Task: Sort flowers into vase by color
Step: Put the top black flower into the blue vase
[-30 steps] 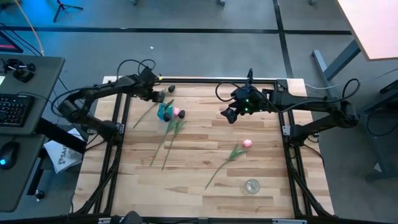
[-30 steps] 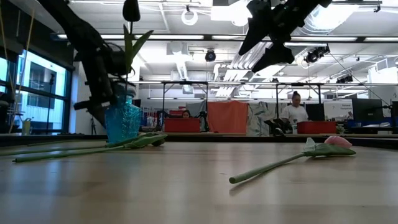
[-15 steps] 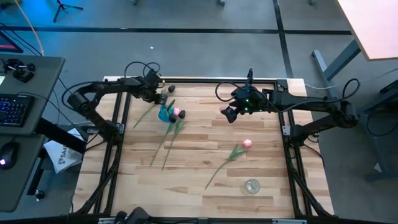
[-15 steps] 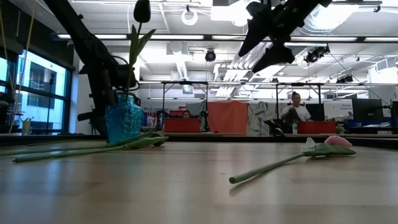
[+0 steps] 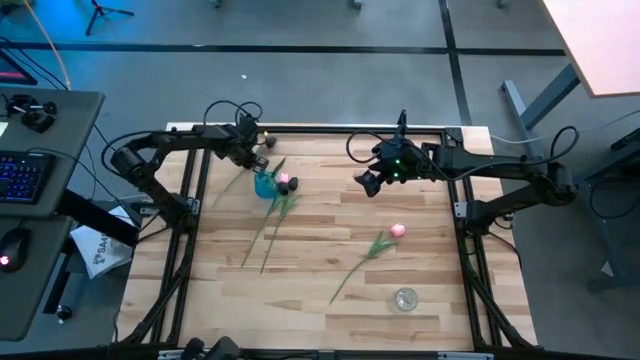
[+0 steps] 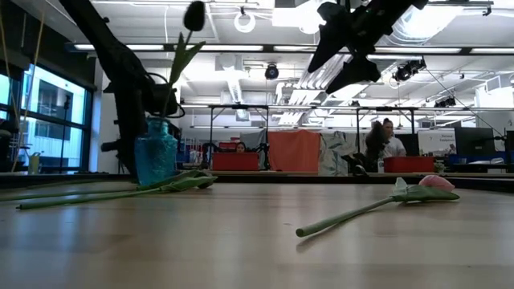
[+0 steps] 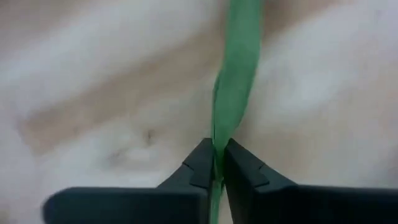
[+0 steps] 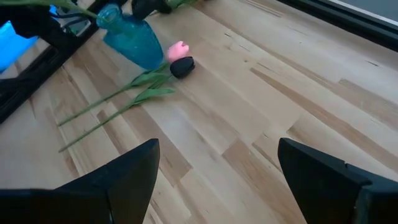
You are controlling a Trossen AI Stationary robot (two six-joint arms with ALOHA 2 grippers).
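Looking straight down from the high view, I see my left gripper (image 5: pixel 258 152) at the far left of the table (image 5: pixel 330 240), just beside the blue vase (image 5: pixel 264 182); the dark flower (image 5: pixel 273 143) I hold lies on the table, its head showing just beyond my gripper. A pink tulip (image 5: pixel 284 180) and a dark tulip (image 5: pixel 292 184) lie by the vase, stems trailing nearward. Another pink flower (image 5: pixel 396 231) lies right of centre, near a clear round object (image 5: pixel 405 298) I cannot make out. My right gripper (image 5: pixel 368 184) hangs over the far middle. White packaging (image 5: pixel 100 252) off the left edge carries letters, cut off, reading "SA".

In the low view another dark flower's head (image 6: pixel 193 15) stands high above the vase (image 6: pixel 156 161), its stem tilted.

My left wrist view shows my fingers (image 7: pixel 202 163) clamped together on the green stem (image 7: pixel 235 74); everything else is blurred.

My right wrist view shows my fingers (image 8: pixel 134 171) spread wide apart, holding nothing.
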